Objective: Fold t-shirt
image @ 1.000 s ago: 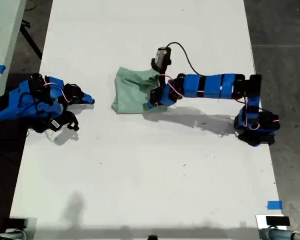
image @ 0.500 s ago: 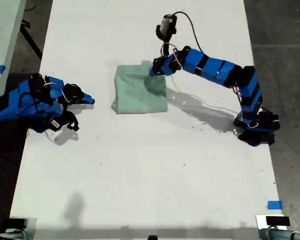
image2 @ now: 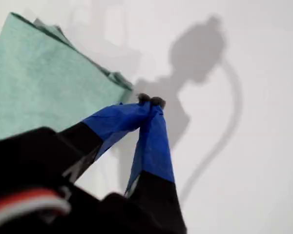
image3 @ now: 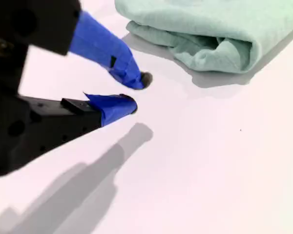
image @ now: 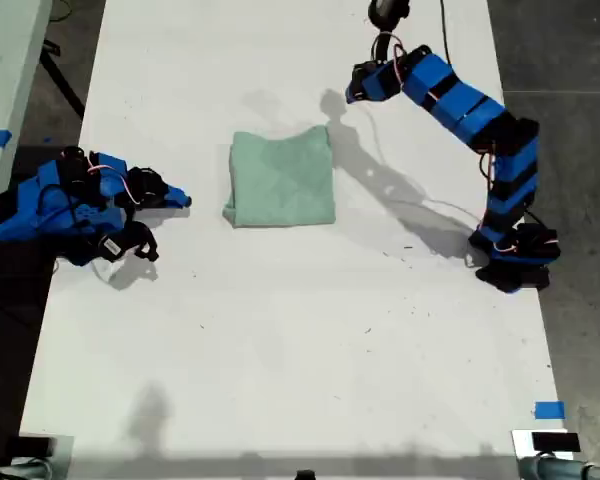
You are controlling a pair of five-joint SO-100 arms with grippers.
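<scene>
You're looking at a white table [image: 280, 350] that fills the middle of the exterior view. The t-shirt [image: 281, 180], folded into a neat pale green block, lies flat just above centre. One arm [image: 75, 205] rests folded on the table at the frame's left edge (the surface itself shows only small dark specks).

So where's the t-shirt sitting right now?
The t-shirt lies folded on the white table, just above the middle of the exterior view, between the two arms and touching neither claw.
</scene>
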